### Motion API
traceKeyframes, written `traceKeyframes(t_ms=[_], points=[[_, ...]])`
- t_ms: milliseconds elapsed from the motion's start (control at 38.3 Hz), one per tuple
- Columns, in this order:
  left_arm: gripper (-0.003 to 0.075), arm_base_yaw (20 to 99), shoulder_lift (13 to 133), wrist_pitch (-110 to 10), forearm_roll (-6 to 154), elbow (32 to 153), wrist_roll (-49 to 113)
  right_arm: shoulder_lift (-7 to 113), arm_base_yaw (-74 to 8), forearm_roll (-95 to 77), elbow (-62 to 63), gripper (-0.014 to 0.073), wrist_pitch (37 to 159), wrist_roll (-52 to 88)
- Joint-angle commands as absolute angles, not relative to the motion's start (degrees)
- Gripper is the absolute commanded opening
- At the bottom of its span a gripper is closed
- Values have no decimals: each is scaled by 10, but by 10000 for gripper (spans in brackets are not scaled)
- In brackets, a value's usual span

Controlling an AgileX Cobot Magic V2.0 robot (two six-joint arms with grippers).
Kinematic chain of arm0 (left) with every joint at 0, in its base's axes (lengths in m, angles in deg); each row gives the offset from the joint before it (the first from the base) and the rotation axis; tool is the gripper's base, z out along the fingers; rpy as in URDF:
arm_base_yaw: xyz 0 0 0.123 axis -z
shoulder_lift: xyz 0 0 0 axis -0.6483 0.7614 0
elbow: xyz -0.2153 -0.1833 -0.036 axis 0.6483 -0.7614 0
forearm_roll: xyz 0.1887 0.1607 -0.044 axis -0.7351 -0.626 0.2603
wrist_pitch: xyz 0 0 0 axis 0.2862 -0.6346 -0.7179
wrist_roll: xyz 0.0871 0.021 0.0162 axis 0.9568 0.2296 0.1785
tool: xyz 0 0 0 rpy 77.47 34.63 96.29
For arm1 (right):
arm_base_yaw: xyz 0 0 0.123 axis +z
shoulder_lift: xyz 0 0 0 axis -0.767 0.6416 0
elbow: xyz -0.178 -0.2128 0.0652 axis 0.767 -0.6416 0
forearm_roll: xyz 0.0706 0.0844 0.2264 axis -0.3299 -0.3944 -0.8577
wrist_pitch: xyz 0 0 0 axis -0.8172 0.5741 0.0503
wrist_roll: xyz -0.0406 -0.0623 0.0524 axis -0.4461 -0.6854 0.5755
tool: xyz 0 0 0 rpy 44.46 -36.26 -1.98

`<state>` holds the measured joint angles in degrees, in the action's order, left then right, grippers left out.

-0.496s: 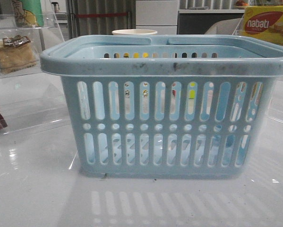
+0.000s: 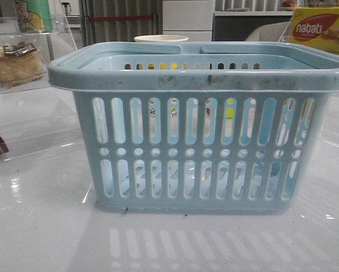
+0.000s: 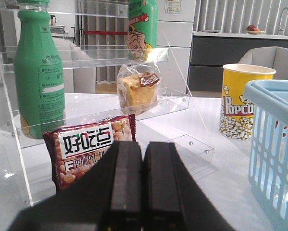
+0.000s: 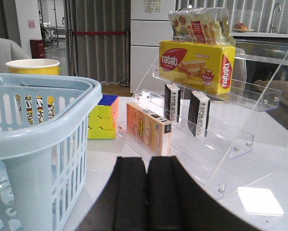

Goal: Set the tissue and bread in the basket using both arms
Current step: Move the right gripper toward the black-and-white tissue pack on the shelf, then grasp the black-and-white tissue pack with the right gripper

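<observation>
The big light blue plastic basket (image 2: 197, 124) sits mid-table, its inside hidden. The tan bread in a clear crinkly packet (image 3: 138, 91) rests on a clear shelf. Two small black tissue packets (image 4: 199, 114) stand on the other shelf. Both the left gripper (image 3: 143, 192) and right gripper (image 4: 147, 197) are pressed closed, holding nothing.

Hidden and cut-off parts

In the front view the basket (image 2: 197, 141) is blocking most of the table behind it and is hiding all but the rim of the popcorn cup (image 2: 161, 38); the bread (image 2: 13, 63) is being cropped by the left edge, the nabati box (image 2: 322, 31) by the right. No claw is showing there. In the left wrist view the claw (image 3: 143, 192) is covering the snack packet's (image 3: 88, 151) lower corner. In the right wrist view the tissue (image 4: 171, 102) is looking too small to read.
</observation>
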<state>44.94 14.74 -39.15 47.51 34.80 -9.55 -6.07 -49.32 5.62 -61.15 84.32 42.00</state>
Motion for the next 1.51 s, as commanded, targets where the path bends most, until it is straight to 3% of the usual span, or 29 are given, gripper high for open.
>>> traceKeyframes(t_ms=[0,470,783,1070,1330,1487], points=[[92,451,138,-341,480,344,-99,-72,-496,61,-608,57,791,419],[92,451,138,-282,476,361,-97,-72,-496,62,-593,57,765,419],[92,451,186,-340,458,558,-97,-53,-496,62,-423,57,842,419],[92,451,348,-505,452,734,-97,109,-496,62,-226,57,1019,419],[92,451,458,-595,452,720,-97,263,-496,62,-199,57,1154,419],[92,451,502,-611,460,708,-97,355,-496,62,-199,57,1175,419]])
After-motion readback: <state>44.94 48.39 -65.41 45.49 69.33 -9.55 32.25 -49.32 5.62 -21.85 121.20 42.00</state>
